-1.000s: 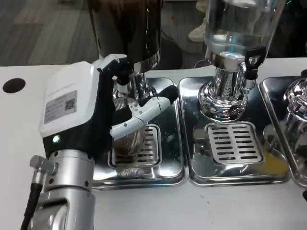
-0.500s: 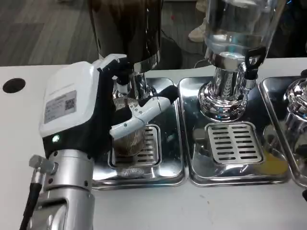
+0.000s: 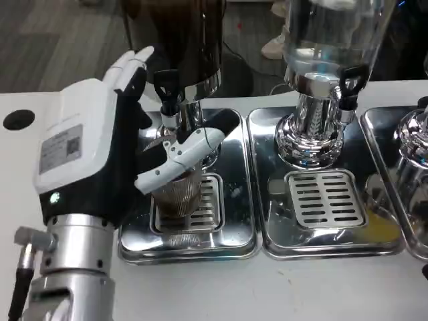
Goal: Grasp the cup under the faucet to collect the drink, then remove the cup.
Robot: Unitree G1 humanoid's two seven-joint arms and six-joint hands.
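Cup point(image 3: 177, 192) upright on the grate of the left drip tray point(image 3: 234, 241), directly below the dark dispenser's faucet point(image 3: 167, 100) | left hand point(image 3: 127, 154) opens around it from the left — thumb across the front, letting go | long axis vertical | judged next move — draw the hand away from it.

You are looking at a drinks-serving test setup in an office-like room: a white table point(image 3: 281, 287) carries glass-tank dispensers point(image 3: 328, 40) on chrome bases over steel drip trays point(image 3: 321, 241), with grey carpet floor point(image 3: 60, 40) behind
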